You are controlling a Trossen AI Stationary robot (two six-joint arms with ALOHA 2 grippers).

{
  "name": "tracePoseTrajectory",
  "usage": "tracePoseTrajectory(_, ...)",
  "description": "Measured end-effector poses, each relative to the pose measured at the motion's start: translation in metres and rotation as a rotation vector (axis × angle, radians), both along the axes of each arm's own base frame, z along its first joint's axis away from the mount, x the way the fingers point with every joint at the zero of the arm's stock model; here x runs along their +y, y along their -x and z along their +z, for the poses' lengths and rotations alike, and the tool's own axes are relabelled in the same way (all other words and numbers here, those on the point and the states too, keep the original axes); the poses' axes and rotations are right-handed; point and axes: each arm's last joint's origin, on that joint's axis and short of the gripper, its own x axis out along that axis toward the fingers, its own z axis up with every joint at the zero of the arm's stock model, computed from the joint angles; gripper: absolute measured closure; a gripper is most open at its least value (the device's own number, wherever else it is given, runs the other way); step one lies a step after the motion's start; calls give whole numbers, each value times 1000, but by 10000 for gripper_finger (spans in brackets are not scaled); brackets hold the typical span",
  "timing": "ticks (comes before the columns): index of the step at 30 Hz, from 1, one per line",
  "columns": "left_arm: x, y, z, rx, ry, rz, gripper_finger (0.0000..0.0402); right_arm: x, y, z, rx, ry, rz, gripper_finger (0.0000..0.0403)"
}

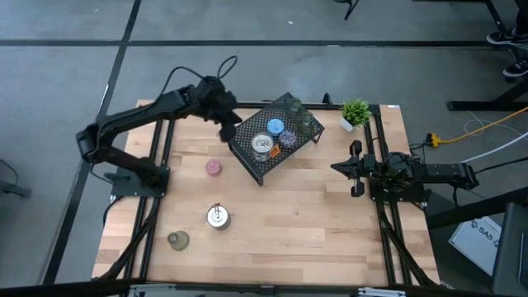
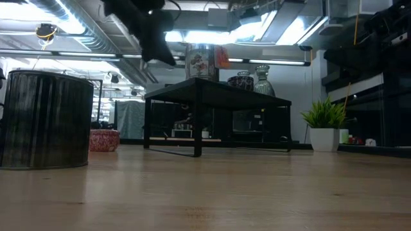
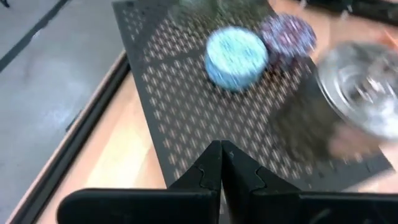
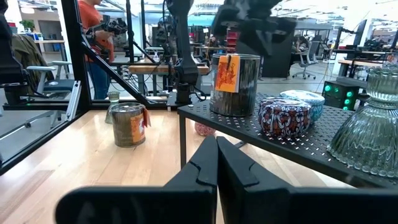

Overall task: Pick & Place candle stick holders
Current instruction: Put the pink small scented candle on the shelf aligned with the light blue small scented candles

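A black mesh rack [image 1: 276, 136] stands mid-table. On it rest a silver holder [image 1: 262, 146], a blue one [image 1: 275, 126], a purple one [image 1: 288, 139] and two green glass ones [image 1: 301, 113]. On the bare wood stand a pink holder [image 1: 214, 167], a silver one [image 1: 217, 216] and an olive one [image 1: 178, 240]. My left gripper [image 1: 227, 128] hangs shut above the rack's left edge, tilted down toward the blue holder [image 3: 236, 57], and holds nothing. My right gripper [image 1: 338, 167] waits shut at the table's right side, level, pointing at the rack [image 4: 261, 134].
A small potted plant [image 1: 355, 112] stands at the far right corner, to the right of the rack. Black frame rails [image 1: 157, 157] run along the table's left and right sides. Open wood lies between the rack and the near edge. A person stands in the room beyond the table [image 4: 96, 37].
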Motion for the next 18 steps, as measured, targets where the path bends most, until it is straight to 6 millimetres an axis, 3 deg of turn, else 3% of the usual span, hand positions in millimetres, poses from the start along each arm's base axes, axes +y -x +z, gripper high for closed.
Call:
tracePoseTrajectory(9, -30, 29, -9, 89, 30, -153, 400, 0, 0, 0, -1, 0, 0, 402)
tracePoseTrajectory(18, -47, 40, -31, 141, 130, -125, 399, 0, 0, 0, 0, 0, 0, 402)
